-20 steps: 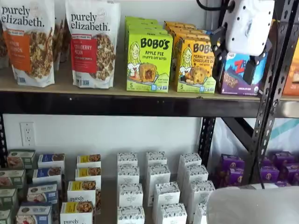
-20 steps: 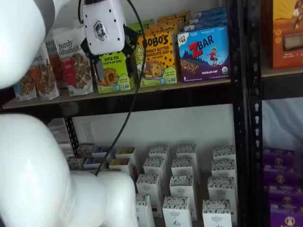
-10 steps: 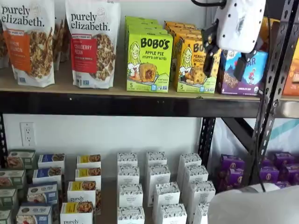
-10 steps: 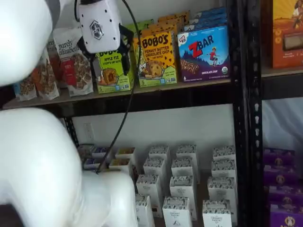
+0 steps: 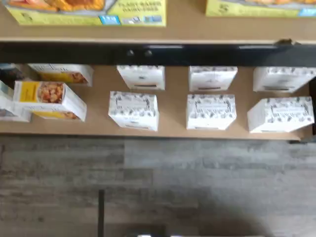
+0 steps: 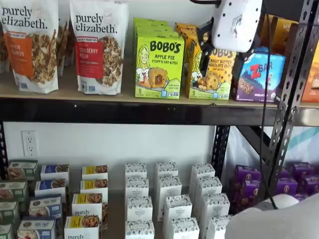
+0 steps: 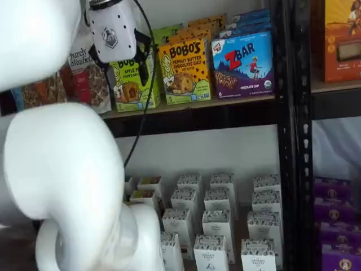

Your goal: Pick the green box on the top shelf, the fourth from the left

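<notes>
The green box (image 6: 159, 64) stands upright at the front of the top shelf (image 6: 99, 111), a lime carton reading "BOBO'S APPLE PIE", with more like it behind. My gripper (image 6: 222, 51) hangs in front of the shelf, its white body over the yellow-orange box to the right of the green one. Its black fingers (image 6: 203, 36) stand apart, open and holding nothing. From the other side, the gripper (image 7: 119, 62) overlaps the green box (image 7: 132, 79), which shows between the spread fingers. The wrist view shows only the lower edges of two cartons above the shelf's black beam (image 5: 158, 52).
Two granola bags (image 6: 98, 47) stand left of the green box. To its right are a yellow-orange Bobo's box (image 7: 185, 70) and a blue ZBar box (image 7: 243, 63). Black uprights (image 7: 292, 135) flank the bay. Small white boxes (image 6: 167, 199) and purple boxes (image 6: 246, 181) fill the lower shelf.
The gripper has moved left and slightly up along the top shelf, from in front of the ZBar box to in front of the yellow-orange box. Its fingers stay apart.
</notes>
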You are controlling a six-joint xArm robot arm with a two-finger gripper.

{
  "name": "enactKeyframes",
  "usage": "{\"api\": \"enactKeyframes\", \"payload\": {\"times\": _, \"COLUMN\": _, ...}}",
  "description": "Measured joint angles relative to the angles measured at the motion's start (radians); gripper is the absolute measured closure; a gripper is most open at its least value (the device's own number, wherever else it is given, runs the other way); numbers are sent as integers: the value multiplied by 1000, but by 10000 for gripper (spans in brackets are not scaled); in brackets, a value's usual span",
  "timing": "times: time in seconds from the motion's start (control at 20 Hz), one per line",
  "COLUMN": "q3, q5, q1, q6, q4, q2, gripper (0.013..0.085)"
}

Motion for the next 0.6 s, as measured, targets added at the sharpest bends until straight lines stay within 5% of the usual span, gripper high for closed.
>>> {"api": "enactKeyframes", "payload": {"times": 0.6, "q3": 3, "q5": -214, "q1": 100, "q6": 91, "q4": -39, "q2": 88, "gripper": 130}}
